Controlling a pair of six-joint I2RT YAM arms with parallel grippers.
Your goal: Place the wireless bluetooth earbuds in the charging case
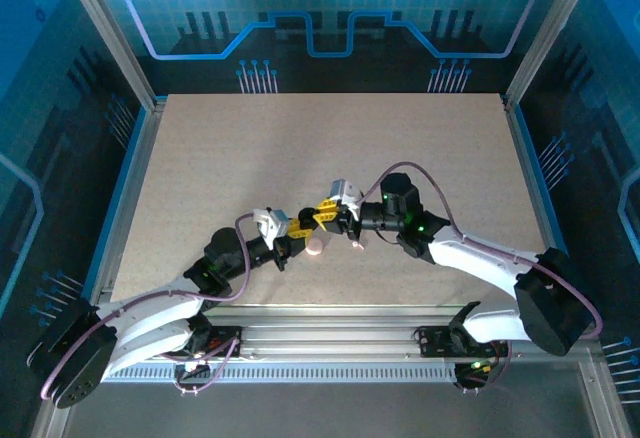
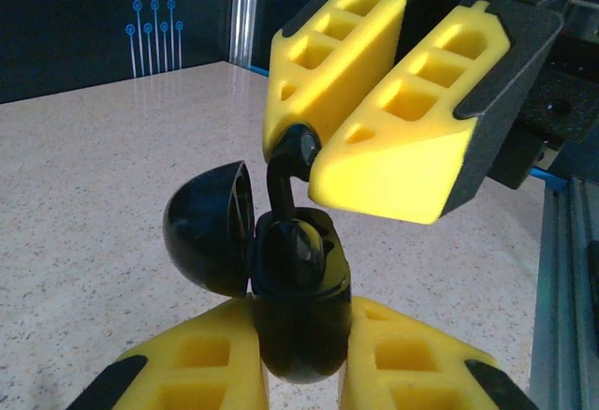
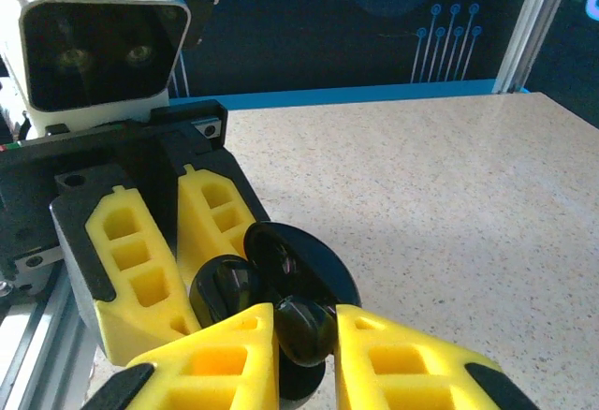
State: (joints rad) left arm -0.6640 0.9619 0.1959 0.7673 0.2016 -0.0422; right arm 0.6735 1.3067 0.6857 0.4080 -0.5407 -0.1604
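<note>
Two end effectors meet above the near-centre of the worktop. The left end effector is clamped on the lower body of a black charging case. Its yellow fingers press against both sides of the case, and the frame edge cuts off their lower portions. The case lid stands hinged open, toward the left in the left wrist view.

The right end effector is closed on a black curved earbud. In the left wrist view the upper end of the earbud sits between the two right fingertips, and its lower end reaches down into the open case. Whether the earbud is fully seated cannot be determined, because the glossy black parts merge where they meet. The rest of the case interior is hidden behind the earbud and the lid.

In the right wrist view the earbud appears as a rounded black piece between the near fingers. The open lid is directly behind it and the left end effector is at the left. The boundary between earbud and case is hard to separate there, and the case body is largely hidden.

In the top external view the case and earbud are too small to resolve. One whitish-pink round item lies on the worktop just beside the end effectors, on their near side. Its type cannot be determined at this size.
</note>
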